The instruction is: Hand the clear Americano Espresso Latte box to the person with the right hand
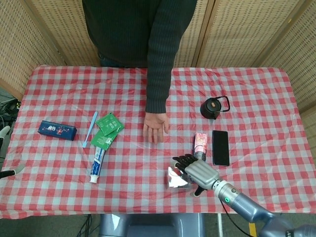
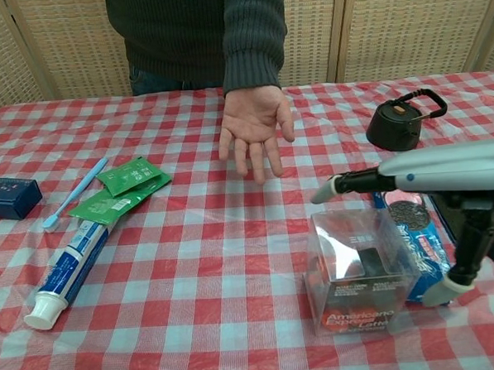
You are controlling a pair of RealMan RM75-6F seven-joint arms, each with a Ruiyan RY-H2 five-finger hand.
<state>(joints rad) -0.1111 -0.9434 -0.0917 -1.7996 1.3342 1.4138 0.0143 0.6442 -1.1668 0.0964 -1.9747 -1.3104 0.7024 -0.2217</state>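
Note:
The clear Americano Espresso Latte box [image 2: 355, 266] stands near the table's front edge, right of centre, and in the head view the box [image 1: 175, 180] is half covered. My right hand [image 2: 445, 168] reaches over it from the right, fingers spread above its top and thumb hanging at its right side, not closed on it. In the head view the right hand [image 1: 199, 172] overlaps the box's right half. The person's hand [image 1: 156, 127] lies palm up beyond the box, also seen as the person's hand [image 2: 255, 131]. Only a sliver of my left hand [image 1: 9, 173] shows at the left edge.
A pink and blue biscuit pack [image 1: 200, 140] and a black phone [image 1: 220, 147] lie just right of the box. A black teapot [image 2: 401, 120] stands behind them. At the left lie toothpaste [image 1: 98, 163], green sachets [image 1: 107, 129], a toothbrush [image 1: 90, 128] and a dark blue carton [image 1: 57, 130].

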